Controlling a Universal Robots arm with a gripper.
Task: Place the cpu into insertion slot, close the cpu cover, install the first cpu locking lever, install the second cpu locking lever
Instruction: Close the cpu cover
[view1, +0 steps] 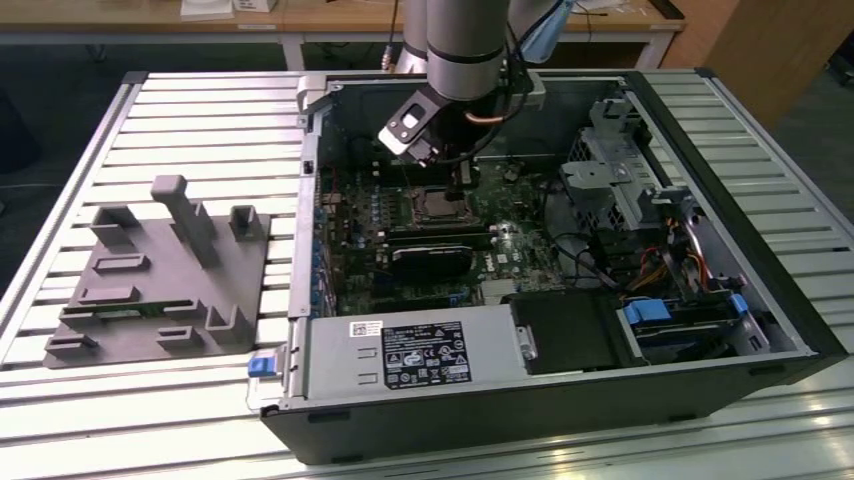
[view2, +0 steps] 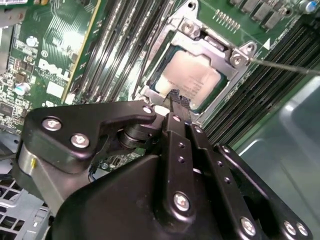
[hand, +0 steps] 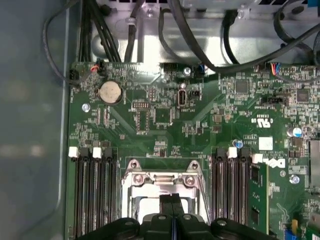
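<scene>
1. Black metal gripper (view2: 178, 101) reaches down into the open dark computer case (view1: 307, 200), jaws pressed together, empty.
2. Just under its tips, the pale silvery square cpu (view2: 192, 75) sits in the metal-rimmed insertion slot (view2: 186, 26), with the thin silvery cpu cover (view2: 210, 46) flat over it.

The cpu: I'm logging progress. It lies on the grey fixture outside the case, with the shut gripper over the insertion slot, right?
Not quite. The cpu sits in the insertion slot, not on the fixture; the second wrist view shows it. The shut gripper is indeed over the slot.
</scene>
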